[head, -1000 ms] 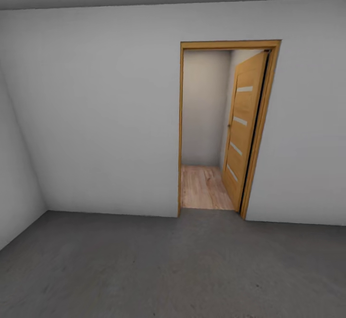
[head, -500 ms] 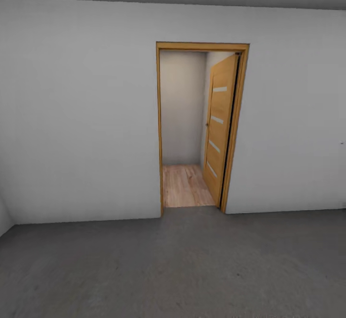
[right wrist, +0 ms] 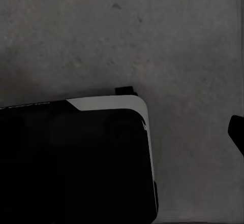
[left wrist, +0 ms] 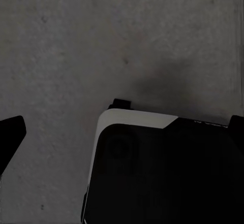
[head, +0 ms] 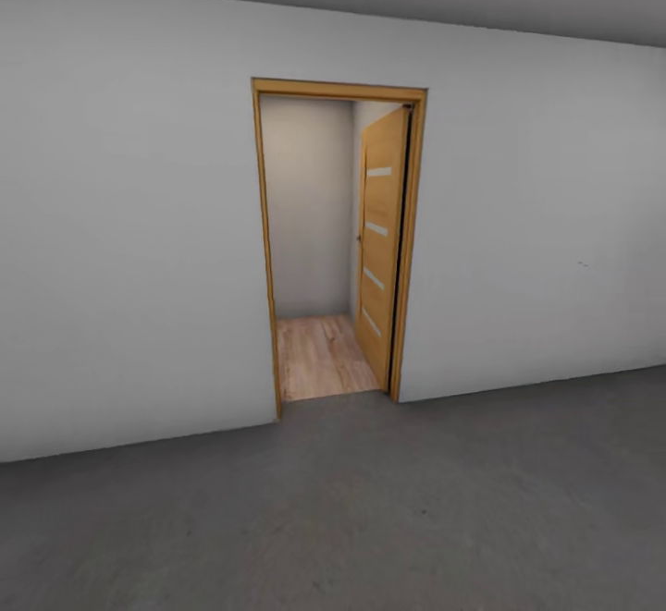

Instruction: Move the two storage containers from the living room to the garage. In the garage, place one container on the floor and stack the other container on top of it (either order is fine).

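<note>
One open orange-wood door (head: 381, 255) at 12 o'clock, grey concrete floor (head: 370, 519) before it, wood planks (head: 319, 357) beyond; can't tell either end effector's grip.

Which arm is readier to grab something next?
Neither yet. The left tool hangs open and empty over the grey floor; a right fingertip hangs over that floor too. Driving through the doorway probably comes first.
</note>
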Robot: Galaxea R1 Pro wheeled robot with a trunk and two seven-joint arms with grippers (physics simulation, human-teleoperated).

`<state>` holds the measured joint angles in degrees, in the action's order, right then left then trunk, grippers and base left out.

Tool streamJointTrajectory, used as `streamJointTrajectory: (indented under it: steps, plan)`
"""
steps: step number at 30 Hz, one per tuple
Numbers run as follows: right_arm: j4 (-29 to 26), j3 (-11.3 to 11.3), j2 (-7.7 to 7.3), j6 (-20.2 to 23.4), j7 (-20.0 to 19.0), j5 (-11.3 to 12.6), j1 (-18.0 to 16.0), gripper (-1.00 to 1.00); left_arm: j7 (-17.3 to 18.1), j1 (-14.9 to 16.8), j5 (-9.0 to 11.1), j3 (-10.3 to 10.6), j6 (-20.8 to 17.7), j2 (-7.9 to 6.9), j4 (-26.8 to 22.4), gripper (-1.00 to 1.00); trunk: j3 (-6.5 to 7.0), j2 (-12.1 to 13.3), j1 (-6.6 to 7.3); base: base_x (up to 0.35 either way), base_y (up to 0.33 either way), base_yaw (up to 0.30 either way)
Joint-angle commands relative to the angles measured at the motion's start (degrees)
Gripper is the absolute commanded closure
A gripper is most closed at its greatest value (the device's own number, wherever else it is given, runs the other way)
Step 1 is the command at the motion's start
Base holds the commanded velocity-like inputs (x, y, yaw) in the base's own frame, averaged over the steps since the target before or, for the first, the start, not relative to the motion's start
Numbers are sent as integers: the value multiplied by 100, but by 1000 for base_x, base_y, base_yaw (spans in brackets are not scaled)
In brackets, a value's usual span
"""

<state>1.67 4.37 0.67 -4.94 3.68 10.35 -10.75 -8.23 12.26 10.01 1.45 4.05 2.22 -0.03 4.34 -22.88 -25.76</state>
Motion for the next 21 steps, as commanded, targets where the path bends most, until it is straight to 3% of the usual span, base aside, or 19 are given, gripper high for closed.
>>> streamJointTrajectory:
  steps: [1,11,21]
  plan:
    - [18,46,3,-30,10,55,-6,-100,-12,1,46,17,20,1,3,-100,-2,-4,-2,0,0,-287]
    - [18,75,3,-29,64,17,-6,-100,-4,-2,38,22,21,7,3,-100,-2,-4,-2,18,0,-107]
    - [18,89,3,-38,72,2,-6,-100,-3,1,28,22,-34,0,3,-100,-2,-4,-2,274,0,-3]
